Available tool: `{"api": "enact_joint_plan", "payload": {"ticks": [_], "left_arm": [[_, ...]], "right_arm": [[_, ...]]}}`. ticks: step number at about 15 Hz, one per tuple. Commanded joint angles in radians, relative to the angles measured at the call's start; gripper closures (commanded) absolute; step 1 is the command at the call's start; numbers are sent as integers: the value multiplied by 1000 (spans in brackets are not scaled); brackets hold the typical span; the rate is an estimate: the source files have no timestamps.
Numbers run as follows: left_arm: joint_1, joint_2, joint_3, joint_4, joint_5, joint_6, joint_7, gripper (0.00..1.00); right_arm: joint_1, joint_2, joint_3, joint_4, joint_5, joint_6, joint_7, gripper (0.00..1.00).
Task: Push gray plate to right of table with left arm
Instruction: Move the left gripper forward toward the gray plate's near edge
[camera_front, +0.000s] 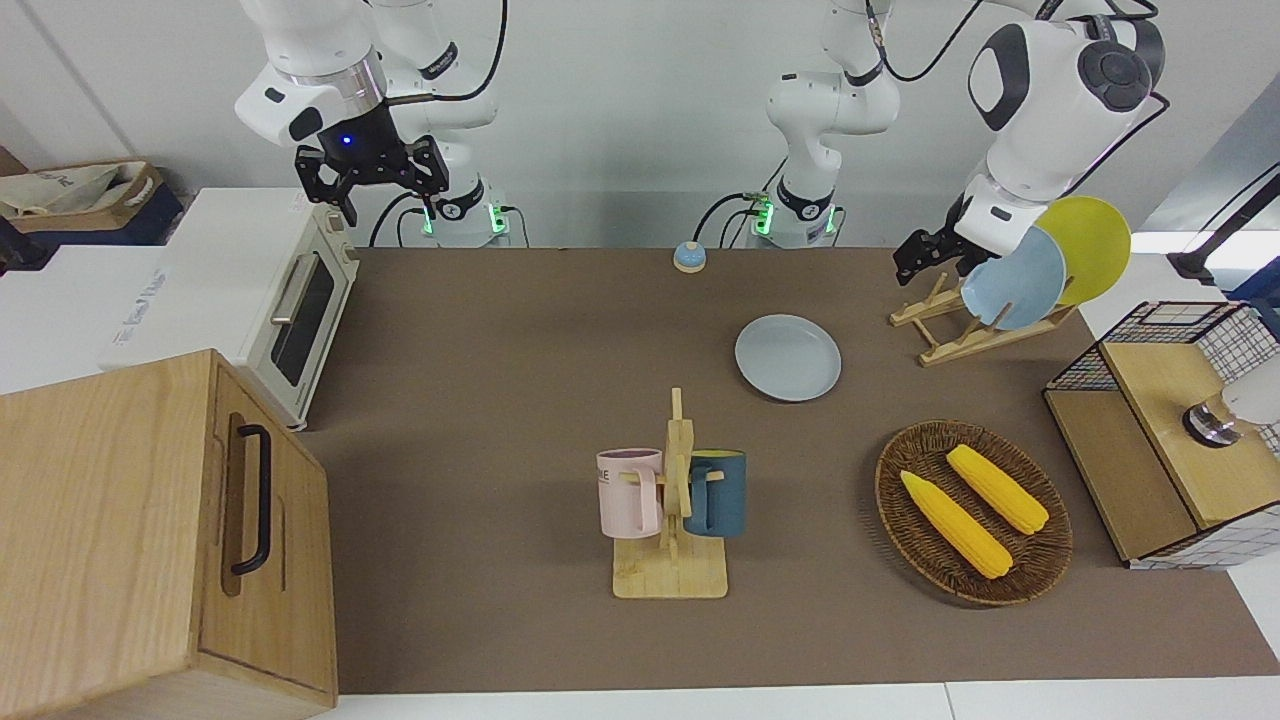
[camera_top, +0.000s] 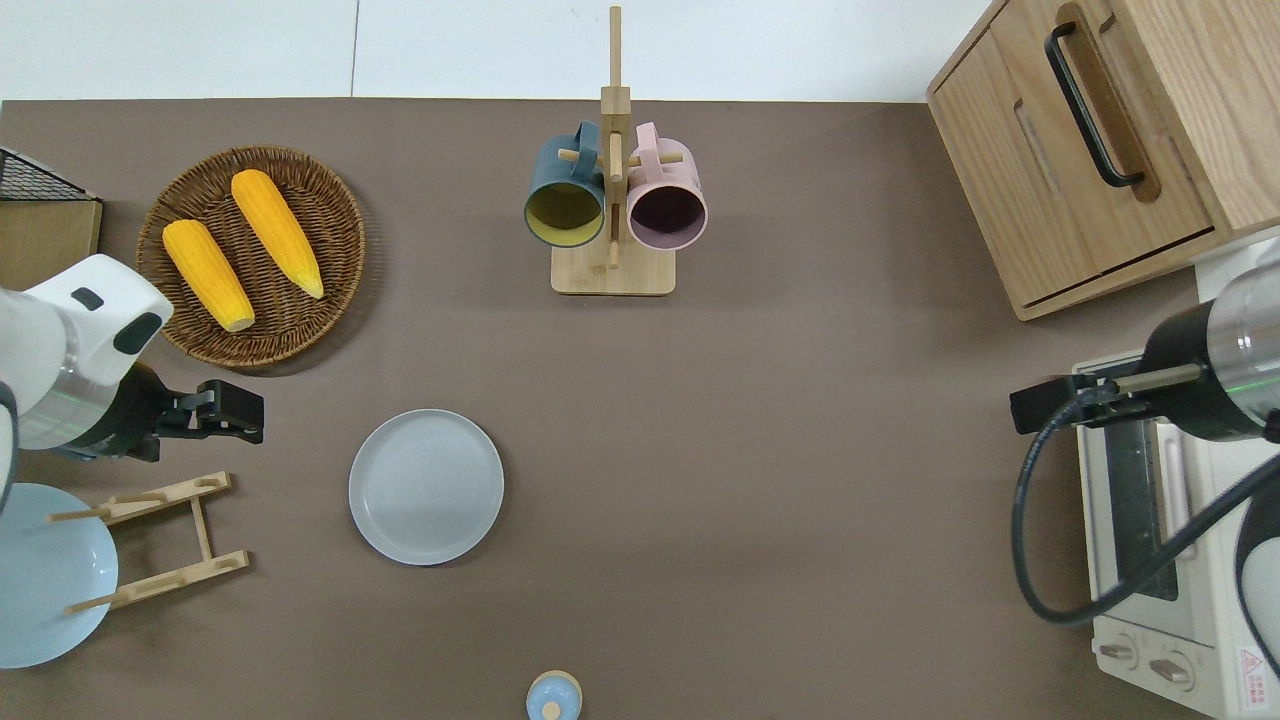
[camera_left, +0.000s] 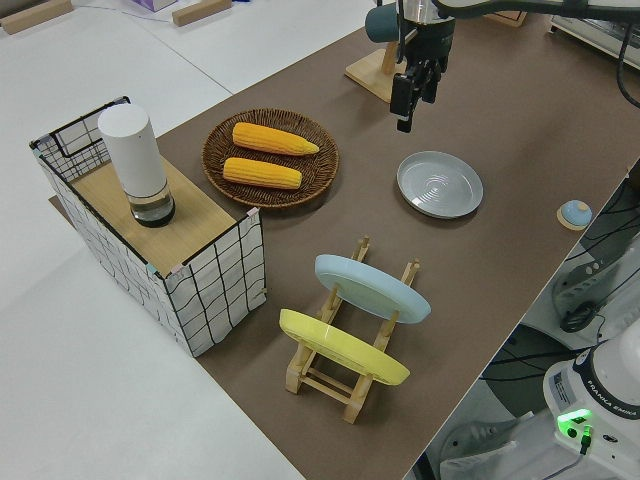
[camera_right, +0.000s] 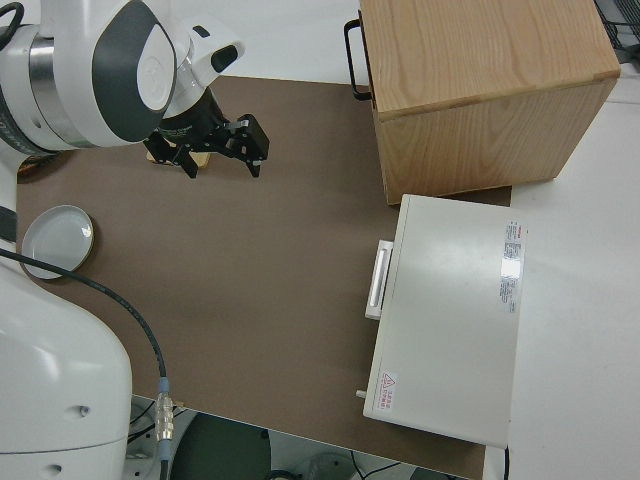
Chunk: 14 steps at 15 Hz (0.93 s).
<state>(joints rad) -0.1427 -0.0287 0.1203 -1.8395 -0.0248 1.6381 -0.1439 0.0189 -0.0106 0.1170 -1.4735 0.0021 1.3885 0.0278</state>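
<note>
My left gripper hangs over bare table with fingers wide open, and the gray plate lies flat toward the right arm's end from it.
</note>
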Motion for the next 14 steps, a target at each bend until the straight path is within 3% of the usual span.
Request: {"api": "enact_joint_plan", "payload": {"ticks": [1,10,14], "left_arm": [[-14,-71,-7,-159,-12,127,-29,2],[-14,-74,-11,-394,-33,403,-36,9],[-28,-76,-14,-455,-41,463,-36,9]], "right_arm": [[-20,-6,15,4,10,-13,0,17],[-20,-6,15,4,10,-13,1,17],[-20,-6,15,4,10,-14,1,17]]}}
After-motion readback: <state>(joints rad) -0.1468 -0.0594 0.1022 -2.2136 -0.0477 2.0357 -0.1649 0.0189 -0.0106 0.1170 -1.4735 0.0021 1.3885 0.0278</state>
